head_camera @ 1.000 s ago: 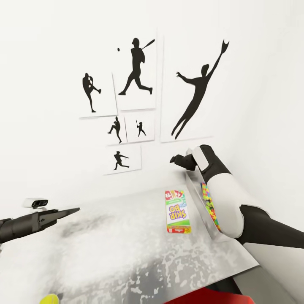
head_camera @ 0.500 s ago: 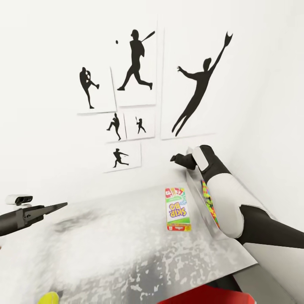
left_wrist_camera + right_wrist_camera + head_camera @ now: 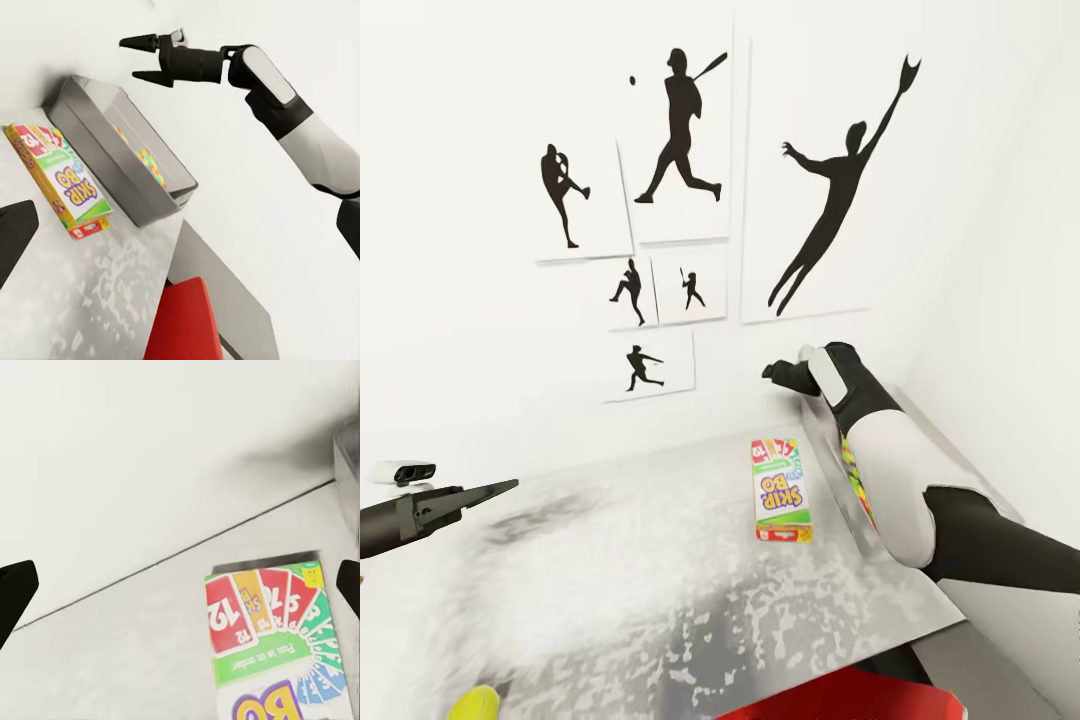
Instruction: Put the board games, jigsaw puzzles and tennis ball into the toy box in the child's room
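Note:
A green-white board game (image 3: 780,490) with a red band, printed Skip-Bo, lies flat on the pale table (image 3: 660,580); it also shows in the wrist views (image 3: 67,187) (image 3: 277,652). Beside it stands the grey toy box (image 3: 112,157), and a jigsaw puzzle (image 3: 146,161) (image 3: 855,478) lies inside. My right gripper (image 3: 768,374) (image 3: 146,58) hangs open above the box's far end near the wall, holding nothing. Over the table's left part my left gripper (image 3: 508,487) is open and empty. A yellow-green tennis ball (image 3: 475,705) peeks in at the near left edge.
A white wall with black baseball silhouette posters (image 3: 680,150) rises right behind the table. A red piece of furniture (image 3: 850,700) (image 3: 187,322) sits below the table's near right corner. My right forearm (image 3: 890,470) covers much of the toy box in the head view.
My left gripper has drawn back to the left. The head view has shifted slightly, so the posters sit higher. The right arm and the board game have barely moved.

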Motion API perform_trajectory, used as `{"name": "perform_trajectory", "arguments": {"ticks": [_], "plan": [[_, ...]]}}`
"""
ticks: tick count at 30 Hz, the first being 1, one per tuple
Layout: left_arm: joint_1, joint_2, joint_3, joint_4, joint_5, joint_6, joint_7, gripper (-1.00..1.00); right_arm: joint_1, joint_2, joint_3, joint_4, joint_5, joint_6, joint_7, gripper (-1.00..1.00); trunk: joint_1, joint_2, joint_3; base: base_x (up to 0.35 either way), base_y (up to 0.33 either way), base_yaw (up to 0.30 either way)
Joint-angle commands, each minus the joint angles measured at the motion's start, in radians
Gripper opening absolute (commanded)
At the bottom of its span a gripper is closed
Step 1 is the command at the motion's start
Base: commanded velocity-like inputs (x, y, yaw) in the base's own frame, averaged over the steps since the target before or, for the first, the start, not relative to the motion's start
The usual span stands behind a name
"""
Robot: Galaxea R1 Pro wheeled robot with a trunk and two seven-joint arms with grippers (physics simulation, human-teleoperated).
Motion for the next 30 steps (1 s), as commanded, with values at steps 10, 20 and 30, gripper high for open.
{"name": "perform_trajectory", "arguments": {"ticks": [10,20,30], "plan": [[-0.001,0.0,0.0,0.0,-0.002,0.011,-0.004,1.0,-0.001,0.003,0.058,-0.001,-0.019,-0.022,-0.009,1.0,0.001,-0.002,-0.018,0.0,0.0,0.0],[-0.001,0.0,0.0,0.0,-0.005,0.011,-0.004,1.0,-0.001,0.003,0.064,0.0,-0.022,-0.039,-0.007,1.0,0.001,-0.002,-0.035,0.0,0.0,0.0],[-0.001,0.002,0.002,0.003,-0.006,0.011,-0.004,1.0,-0.001,0.003,0.065,-0.001,-0.022,-0.042,-0.006,1.0,0.001,-0.002,-0.051,0.0,0.0,0.0]]}}
